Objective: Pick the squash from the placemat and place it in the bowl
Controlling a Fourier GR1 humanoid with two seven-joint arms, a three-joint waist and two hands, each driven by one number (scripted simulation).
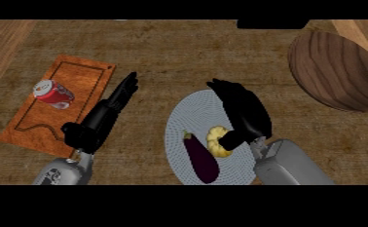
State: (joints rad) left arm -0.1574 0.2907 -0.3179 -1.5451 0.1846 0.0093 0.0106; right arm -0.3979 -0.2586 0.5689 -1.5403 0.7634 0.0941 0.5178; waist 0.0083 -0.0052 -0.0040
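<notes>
Squash [218, 141] lies on the placemat [179, 123], right hand [244, 111] open above it, grasping nothing; bowl [332, 70] unreached, left hand [108, 111] resting open.

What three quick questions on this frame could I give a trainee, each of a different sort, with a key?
1. True or false: the squash lies in the bowl.
2. Which lies left of the squash on the placemat? A) eggplant B) can C) spoon
3. Fill in: the can lies on the ___.

Key: 1 false, it lies on the placemat under the right hand; 2 A; 3 cutting board.
</notes>
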